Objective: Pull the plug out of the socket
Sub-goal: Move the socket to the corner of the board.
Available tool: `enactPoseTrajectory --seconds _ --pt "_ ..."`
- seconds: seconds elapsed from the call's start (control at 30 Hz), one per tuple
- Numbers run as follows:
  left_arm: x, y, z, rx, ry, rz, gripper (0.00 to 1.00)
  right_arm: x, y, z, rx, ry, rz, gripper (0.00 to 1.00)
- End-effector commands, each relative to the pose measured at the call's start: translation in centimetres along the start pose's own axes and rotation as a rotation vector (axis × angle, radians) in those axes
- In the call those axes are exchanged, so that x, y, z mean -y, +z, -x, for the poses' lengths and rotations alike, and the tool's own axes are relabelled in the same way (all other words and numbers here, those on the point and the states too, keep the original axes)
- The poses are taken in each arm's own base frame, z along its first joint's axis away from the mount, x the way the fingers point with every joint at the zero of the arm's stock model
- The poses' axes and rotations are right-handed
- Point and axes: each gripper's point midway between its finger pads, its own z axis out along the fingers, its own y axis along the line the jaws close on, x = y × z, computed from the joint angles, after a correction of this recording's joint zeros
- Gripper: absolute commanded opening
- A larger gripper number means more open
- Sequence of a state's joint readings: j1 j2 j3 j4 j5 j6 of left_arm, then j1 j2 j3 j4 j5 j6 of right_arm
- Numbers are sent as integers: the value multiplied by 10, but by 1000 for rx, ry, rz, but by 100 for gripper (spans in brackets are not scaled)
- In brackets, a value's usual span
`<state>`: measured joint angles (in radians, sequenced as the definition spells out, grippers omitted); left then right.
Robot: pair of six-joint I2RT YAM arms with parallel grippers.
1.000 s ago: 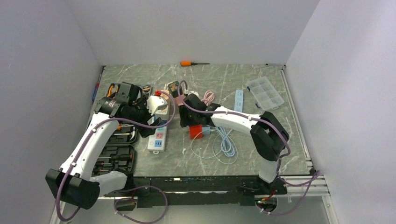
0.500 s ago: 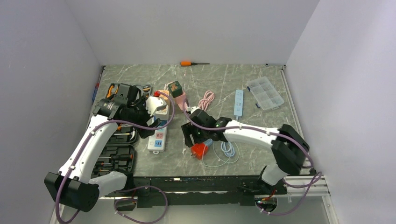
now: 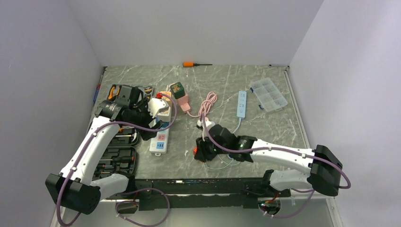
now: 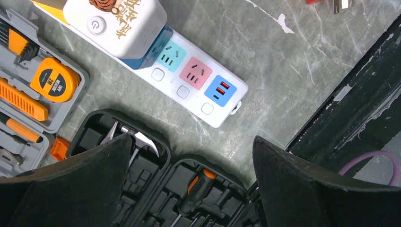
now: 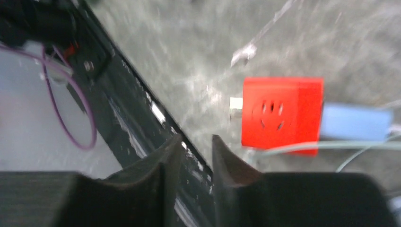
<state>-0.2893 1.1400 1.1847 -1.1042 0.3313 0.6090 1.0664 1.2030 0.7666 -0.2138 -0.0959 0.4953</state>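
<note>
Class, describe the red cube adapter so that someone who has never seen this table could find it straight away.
Start at the near edge of the marble table, around its middle, where the right arm's claw reaches in. The red cube adapter lies there among loops of pale cable, a blue plug against one side. It is the only red block; the power strip to its left is long and white.

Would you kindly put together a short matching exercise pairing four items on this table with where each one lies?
Things:
1. orange screwdriver
2. clear compartment box
3. red socket cube
4. white power strip

Places:
A. under the right gripper, near the table's front edge
B. far edge, by the back wall
C. far right corner
D. left side, beside the open tool case

Pairs: 1-B, 2-C, 3-A, 4-D
</note>
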Motion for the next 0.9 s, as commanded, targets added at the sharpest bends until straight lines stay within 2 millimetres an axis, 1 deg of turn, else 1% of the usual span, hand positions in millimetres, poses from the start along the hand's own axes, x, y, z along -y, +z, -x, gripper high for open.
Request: enactPoseTrajectory --seconds 0.0,0.07,0.1,0.13,0.23,0.4,0.57,0.67,0.77,0.87 --pt "-4 -3 8 20 2 6 99 -19 -8 -20 21 -3 157 23" --pt "-5 -4 9 22 4 9 99 -15 -9 -25 25 -12 156 8" --pt "-5 -5 10 24 5 10 99 -14 -7 -28 8 -13 151 3" --pt "-6 -6 11 26 6 13 99 -11 -5 -31 -9 -13 134 0" --pt "-6 -7 13 28 6 14 99 1 5 -41 -54 3 75 0" --pt "-8 -11 16 29 5 18 99 8 15 -50 -63 33 49 0" --pt "-8 -12 15 27 7 24 99 26 22 -74 -119 60 -43 0" --pt "-8 -13 15 26 8 29 99 46 21 -89 -154 67 -148 0" --pt "-8 -14 14 26 11 34 99 72 16 -104 -184 75 -285 0" --pt "-8 -14 13 27 10 37 99 97 11 -110 -179 85 -418 0"
